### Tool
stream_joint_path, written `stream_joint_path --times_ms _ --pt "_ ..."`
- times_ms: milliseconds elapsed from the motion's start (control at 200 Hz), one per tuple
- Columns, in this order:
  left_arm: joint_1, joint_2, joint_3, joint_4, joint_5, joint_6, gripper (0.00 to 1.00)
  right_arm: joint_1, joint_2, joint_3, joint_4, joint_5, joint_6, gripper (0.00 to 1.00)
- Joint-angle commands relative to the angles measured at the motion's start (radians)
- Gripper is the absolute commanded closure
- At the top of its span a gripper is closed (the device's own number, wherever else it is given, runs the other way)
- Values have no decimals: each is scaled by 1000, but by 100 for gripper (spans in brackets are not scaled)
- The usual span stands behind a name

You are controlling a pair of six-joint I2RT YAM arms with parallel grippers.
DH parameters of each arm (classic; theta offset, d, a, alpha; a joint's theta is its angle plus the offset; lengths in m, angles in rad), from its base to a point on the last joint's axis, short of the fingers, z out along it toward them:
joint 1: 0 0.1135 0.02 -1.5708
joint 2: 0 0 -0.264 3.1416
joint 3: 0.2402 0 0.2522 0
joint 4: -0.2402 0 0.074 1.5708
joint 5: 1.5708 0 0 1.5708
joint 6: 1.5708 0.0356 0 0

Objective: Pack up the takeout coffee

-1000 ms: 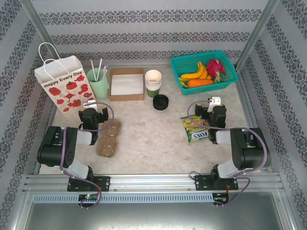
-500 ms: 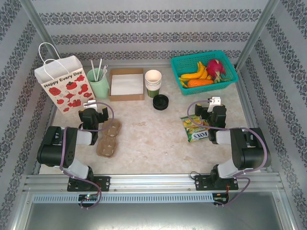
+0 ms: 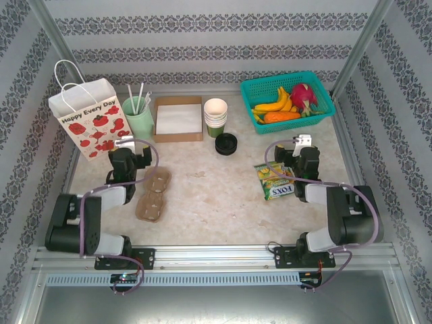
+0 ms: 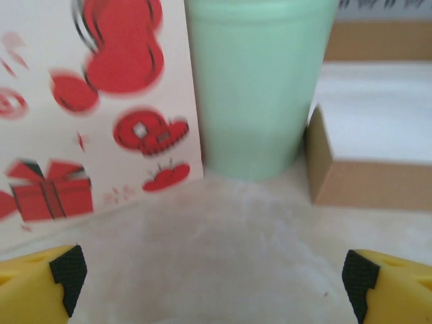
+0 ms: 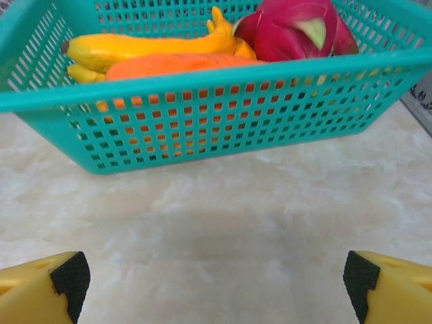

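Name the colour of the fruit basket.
The basket is teal, with a mesh wall; the right wrist view shows it best.

Left arm point(image 3: 67, 226) and right arm point(image 3: 351, 219): black cylindrical joint housings joined by pale grey links, black base plates point(image 3: 120, 260) in the lower frame. A purple cable point(image 3: 84, 226) loops along each arm. Left pincer point(image 4: 216, 287) and right pincer point(image 5: 216, 287): yellow fingers point(image 4: 27, 287), black pads point(image 4: 67, 270) at the inner tips.

A teal basket point(image 5: 202, 86) holds fruit point(image 5: 169, 64); a snack packet point(image 3: 277, 182) lies nearby.
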State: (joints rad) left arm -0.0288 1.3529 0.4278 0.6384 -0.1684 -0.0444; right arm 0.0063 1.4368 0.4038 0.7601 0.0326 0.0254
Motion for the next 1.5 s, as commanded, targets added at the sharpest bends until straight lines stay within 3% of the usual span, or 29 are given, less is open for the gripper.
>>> stream_joint_path --times_ms 0,115,275,385,605,699,759,849,1054,1264,1374,1494 --pt "-19 -119 5 -97 -40 -24 1 25 -87 73 -153 -2 -19 2" --pt "-20 -221 63 -234 -114 -128 1 68 -166 160 -337 86 57 2" --pt "-28 -244 325 -717 -167 -388 1 169 -247 337 -664 156 290 2" --pt "-65 -238 416 -906 -97 -521 1 256 -243 472 -865 219 366 2" --pt "-172 -215 508 -1131 1 -623 1 371 -115 781 -1215 281 545 2" --pt "-199 -204 523 -1132 83 -660 1 400 -2 948 -1341 232 561 2" --pt "-216 -192 515 -1061 173 -684 1 414 65 1030 -1352 154 496 2" --pt "-250 -150 540 -1029 211 -732 1 429 160 1140 -1349 37 404 2" --pt "-286 -73 563 -1005 334 -739 1 452 368 1384 -1415 13 391 2" --pt "-306 -8 564 -1025 318 -680 1 480 557 1619 -1508 108 355 3" --pt "-306 1 536 -956 319 -706 1 474 657 1756 -1592 123 374 11" --pt "-307 1 528 -945 299 -707 1 449 746 1870 -1671 51 411 23"
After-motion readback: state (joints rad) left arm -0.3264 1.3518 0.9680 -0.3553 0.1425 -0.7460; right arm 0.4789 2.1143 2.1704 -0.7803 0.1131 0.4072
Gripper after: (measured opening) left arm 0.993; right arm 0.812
